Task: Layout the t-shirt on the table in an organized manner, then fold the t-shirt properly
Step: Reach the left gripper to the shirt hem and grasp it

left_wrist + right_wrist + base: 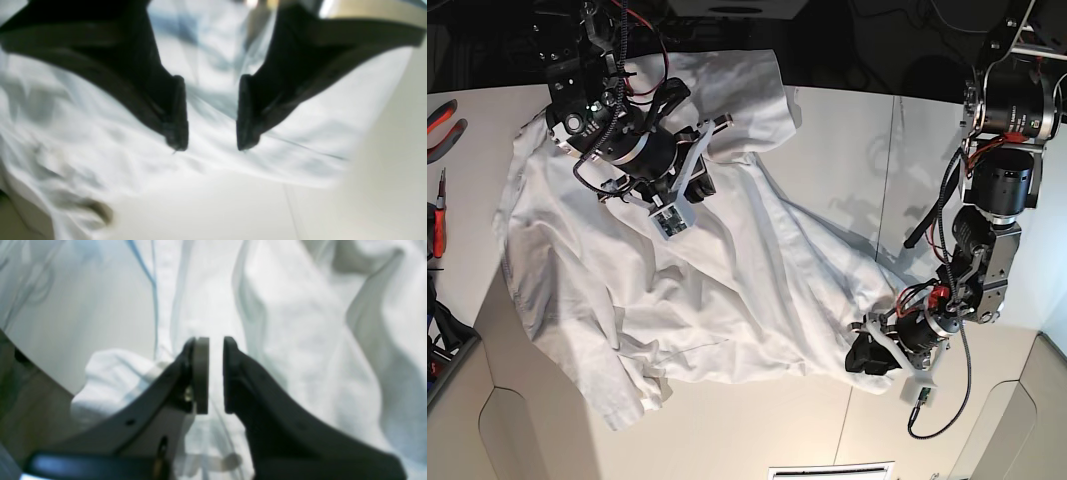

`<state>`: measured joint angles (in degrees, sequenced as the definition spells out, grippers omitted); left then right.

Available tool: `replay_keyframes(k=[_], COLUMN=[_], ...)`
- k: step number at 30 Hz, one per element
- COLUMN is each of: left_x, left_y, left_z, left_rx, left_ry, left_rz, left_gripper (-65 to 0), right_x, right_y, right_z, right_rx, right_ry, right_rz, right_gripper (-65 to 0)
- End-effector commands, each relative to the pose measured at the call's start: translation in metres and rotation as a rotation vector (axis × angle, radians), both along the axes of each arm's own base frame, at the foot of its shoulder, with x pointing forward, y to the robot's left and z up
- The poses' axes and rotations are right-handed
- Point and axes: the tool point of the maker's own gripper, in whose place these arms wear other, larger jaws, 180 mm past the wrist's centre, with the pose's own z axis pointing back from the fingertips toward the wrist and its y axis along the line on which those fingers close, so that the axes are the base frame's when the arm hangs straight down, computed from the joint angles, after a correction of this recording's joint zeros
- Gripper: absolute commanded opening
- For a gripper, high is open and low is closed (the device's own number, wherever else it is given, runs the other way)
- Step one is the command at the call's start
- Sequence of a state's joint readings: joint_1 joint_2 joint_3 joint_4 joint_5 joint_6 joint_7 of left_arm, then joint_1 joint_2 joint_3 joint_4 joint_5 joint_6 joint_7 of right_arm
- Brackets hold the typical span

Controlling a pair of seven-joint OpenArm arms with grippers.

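The white t-shirt [727, 290] lies crumpled and wrinkled across the table [847, 150], from the far left to the near right. My left gripper [859, 358] hangs low at the shirt's near right edge. In the left wrist view it [211, 146] stands open, nothing between its fingers, with the t-shirt [100, 140] and bare table [217, 206] under it. My right gripper [672, 218] is over the shirt's upper left part. In the right wrist view its [216, 373] pads are nearly together, with nothing between them.
Red-handled pliers [442, 120] and other tools [437, 220] lie at the table's left edge. A thin seam line [892, 200] crosses the tabletop to the right of the shirt. Rounded cut-out corners [497, 400] mark the near edge. Cables hang from both arms.
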<state>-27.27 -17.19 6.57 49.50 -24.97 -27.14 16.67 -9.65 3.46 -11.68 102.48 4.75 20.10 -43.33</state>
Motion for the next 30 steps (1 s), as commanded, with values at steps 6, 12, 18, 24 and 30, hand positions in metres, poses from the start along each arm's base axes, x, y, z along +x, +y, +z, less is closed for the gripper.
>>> replay_keyframes(k=[6,12,18,24,30], left_x=[0.047,0.051,0.039,0.037,0.038], left_y=[0.015,0.004,0.006,0.006,0.006], left_z=[0.024,-0.005,-0.035,-0.038,-0.035], left_rx=[0.077,0.052,0.143,0.144,0.141], left_ry=[-0.050,0.055,0.088,0.099,0.089], left_rz=[0.196,0.250,0.271,0.270,0.261], left_gripper=[-33.2,-33.2,-33.2,-44.1,-65.0], right_x=[0.007,0.008,0.008,0.008,0.008], right_y=[0.004,0.004,0.004,0.004,0.004], right_z=[0.011,0.011,0.011,0.011,0.011], right_rx=[0.029,0.030,0.031,0.031,0.031], right_ry=[-0.040,-0.041,-0.042,-0.043,-0.043], right_rz=[-0.004,-0.004,-0.005,-0.005,-0.005], right_gripper=[-58.2,-58.2,-58.2,-58.2,-58.2])
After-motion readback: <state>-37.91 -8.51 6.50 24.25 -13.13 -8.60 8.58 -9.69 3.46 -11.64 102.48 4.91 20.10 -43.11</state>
